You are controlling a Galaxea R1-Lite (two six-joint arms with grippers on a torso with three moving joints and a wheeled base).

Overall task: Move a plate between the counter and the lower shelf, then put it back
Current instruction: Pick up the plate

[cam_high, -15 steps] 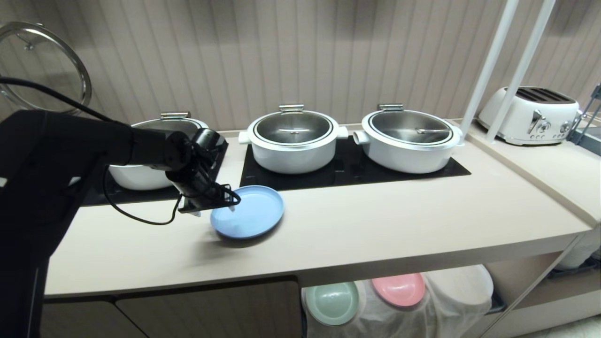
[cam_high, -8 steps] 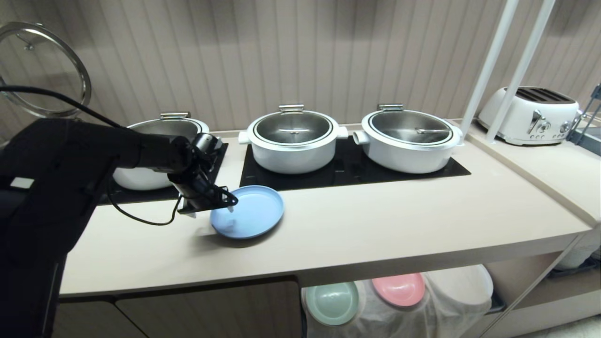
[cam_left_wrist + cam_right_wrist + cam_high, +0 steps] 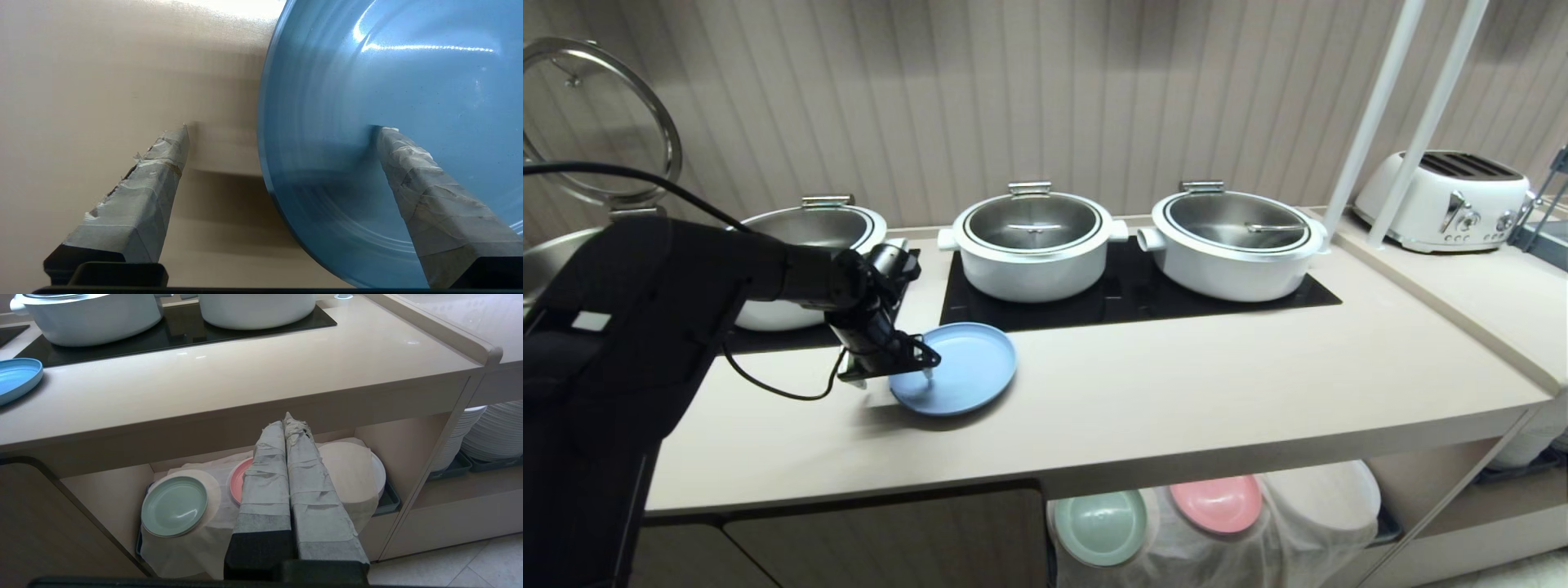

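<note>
Head view: blue plate sits flat on the desk in front of the black cooktop panels, left tool at its left rim, spread wide. Left wrist view: the left tool's taped fingers straddle the plate rim, one over the bare desk, the other over the plate's inside, not pinching it. Right wrist view: right tool is pressed together, hanging before the lower shelf, where a green plate and a pink plate lie on white cloth.
</note>
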